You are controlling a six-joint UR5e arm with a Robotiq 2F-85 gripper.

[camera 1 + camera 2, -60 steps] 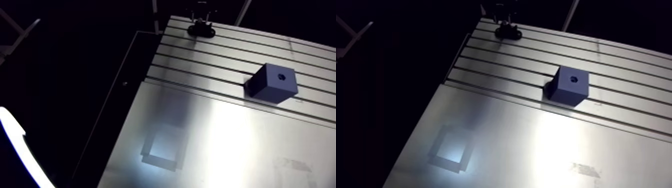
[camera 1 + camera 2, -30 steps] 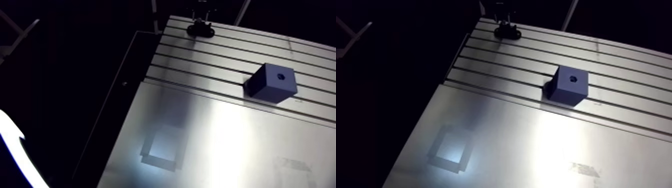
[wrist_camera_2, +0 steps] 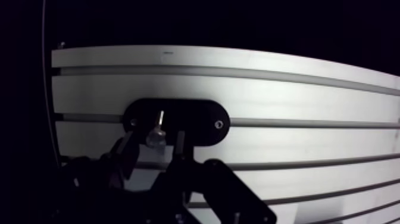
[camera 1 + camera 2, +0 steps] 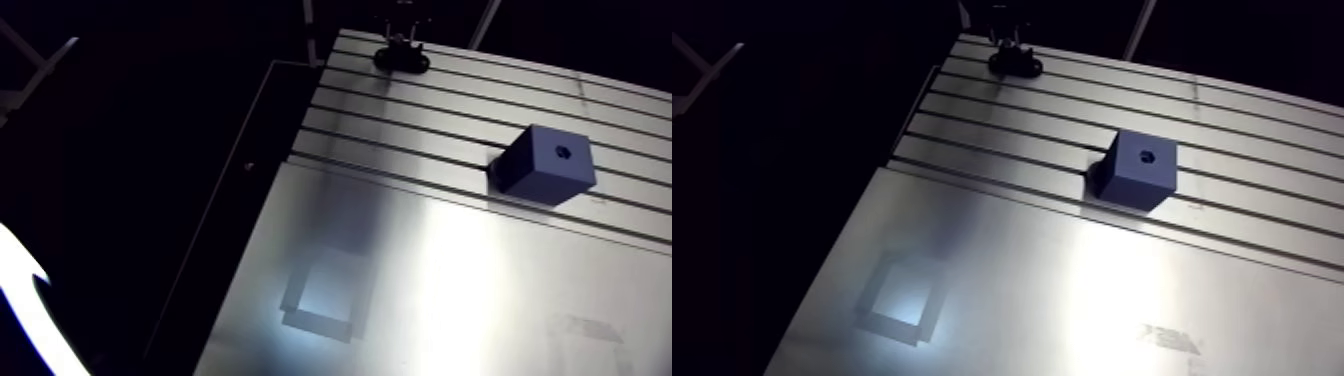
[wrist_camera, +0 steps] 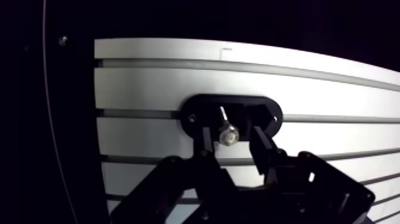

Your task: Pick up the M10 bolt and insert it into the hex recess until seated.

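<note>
The jaws are open, one on each side of the shiny silver metal bolt point(image 5: 227, 136), with small gaps, holding nothing. The bolt sits in a black oval holder point(image 5: 244, 107) near a corner of the grey slotted metal surface point(image 4: 450, 100). The dark blue block point(image 4: 545, 163) sits well apart.

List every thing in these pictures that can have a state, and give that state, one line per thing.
M10 bolt: in the black holder, not gripped.
gripper: open, one finger on either side of the bolt.
black holder: lying on the slotted table, bolt in it.
blue block: resting on the table, recess side up.
hex recess: empty.
</note>
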